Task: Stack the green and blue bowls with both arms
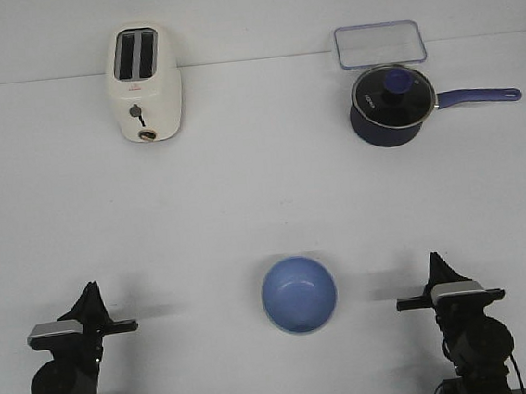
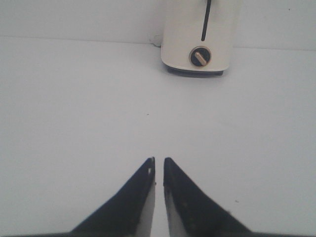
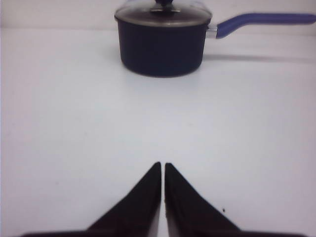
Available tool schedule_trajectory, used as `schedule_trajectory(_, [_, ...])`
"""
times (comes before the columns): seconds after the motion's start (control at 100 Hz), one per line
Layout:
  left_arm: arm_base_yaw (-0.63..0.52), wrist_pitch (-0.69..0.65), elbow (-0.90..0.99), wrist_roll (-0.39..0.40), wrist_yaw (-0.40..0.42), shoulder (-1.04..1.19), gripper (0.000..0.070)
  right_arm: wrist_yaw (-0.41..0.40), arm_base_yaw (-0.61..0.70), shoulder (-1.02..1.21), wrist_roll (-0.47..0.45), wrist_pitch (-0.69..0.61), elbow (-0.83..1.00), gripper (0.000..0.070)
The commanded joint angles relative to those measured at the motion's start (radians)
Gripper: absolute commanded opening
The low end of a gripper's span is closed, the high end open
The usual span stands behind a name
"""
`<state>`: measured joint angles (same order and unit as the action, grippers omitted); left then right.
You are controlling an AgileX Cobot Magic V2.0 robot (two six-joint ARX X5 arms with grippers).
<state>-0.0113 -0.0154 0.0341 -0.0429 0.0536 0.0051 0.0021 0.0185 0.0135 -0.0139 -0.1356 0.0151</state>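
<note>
One blue bowl [image 1: 298, 293] lower centre, nothing beneath: no stack. Both tools [image 2: 159, 160] [image 3: 162, 164] closed, empty.

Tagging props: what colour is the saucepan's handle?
Periwinkle blue, lighter than the dark navy saucepan body; the handle shows best in the right wrist view.

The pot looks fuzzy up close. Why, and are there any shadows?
Right wrist view: the saucepan is soft, out of focus, with a faint shadow under its handle. Front view: it is sharper, and soft shadows lie beside both arms.
</note>
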Motion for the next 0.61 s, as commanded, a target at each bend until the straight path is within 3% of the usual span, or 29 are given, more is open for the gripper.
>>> schedule_trajectory(0.0, [0.001,-0.016,-0.02,0.005,-0.002,-0.002,0.0014,-0.001,-0.001,-0.007,0.012,0.017,-0.003,0.0013])
schedule_trajectory(0.6, [0.001,-0.016,-0.019,0.005,-0.001,-0.002,0.0014,-0.002,-0.001,-0.006,0.011,0.031,-0.002,0.0013])
